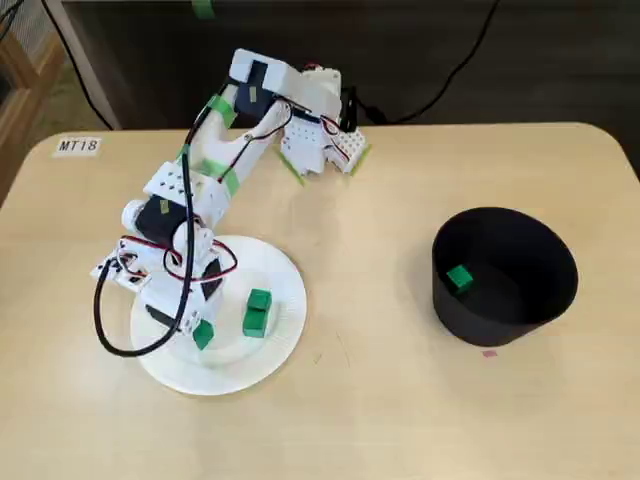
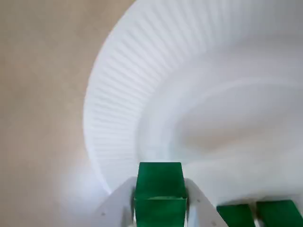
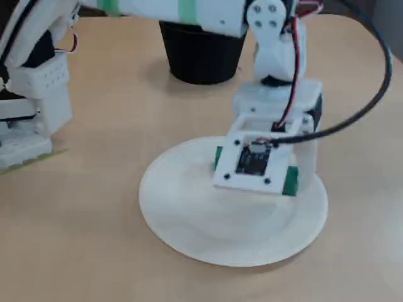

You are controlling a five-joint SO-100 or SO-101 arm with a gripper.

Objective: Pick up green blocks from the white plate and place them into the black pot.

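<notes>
Tool (image 2: 160, 210): clamped on one green block (image 2: 159, 182), low over plate (image 2: 118, 94); whether it is lifted is unclear. Pot (image 1: 520, 305): well apart, rightward of plate across the surface (image 1: 380, 400) in a fixed view; second block (image 1: 459, 279) inside.

Wrist view's bottom edge crops a green block (image 2: 235, 215) and its neighbour (image 2: 279, 213) — black pot (image 3: 200, 60) partly behind arm (image 3: 151, 9).
</notes>
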